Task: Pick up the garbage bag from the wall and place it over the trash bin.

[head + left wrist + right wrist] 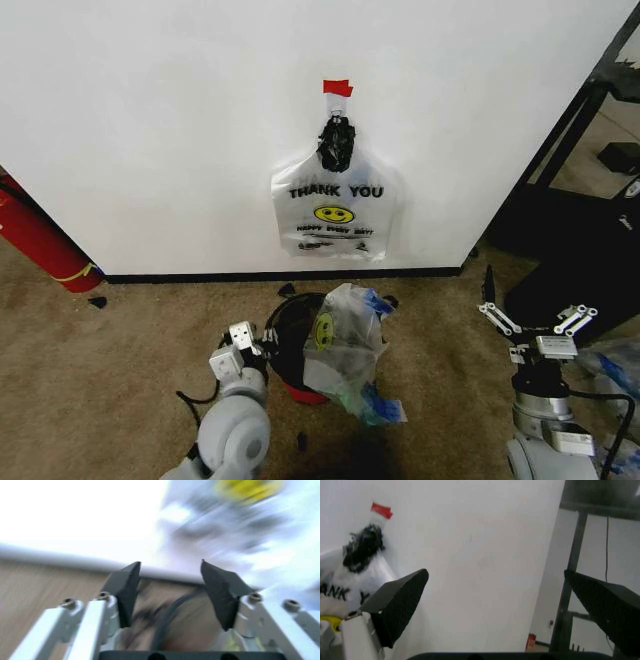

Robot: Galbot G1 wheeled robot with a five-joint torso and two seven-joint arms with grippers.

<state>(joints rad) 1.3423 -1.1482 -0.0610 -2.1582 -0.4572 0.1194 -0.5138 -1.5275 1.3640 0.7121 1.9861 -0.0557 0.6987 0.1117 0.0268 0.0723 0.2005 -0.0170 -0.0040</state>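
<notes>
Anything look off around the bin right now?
The garbage bag is bunched over only one side of the trash bin, sagging to the carpet instead of lining it. A second printed bag hangs on the wall.

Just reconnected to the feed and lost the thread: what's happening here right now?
A thin see-through plastic bag with a yellow smiley and blue strips is draped over the small round black trash bin with a red bottom on the carpet. The left gripper sits open beside the bin, holding nothing. The right gripper is wide open off to the right. A similar "THANK YOU" bag hangs on the plain white wall under red tape.
</notes>
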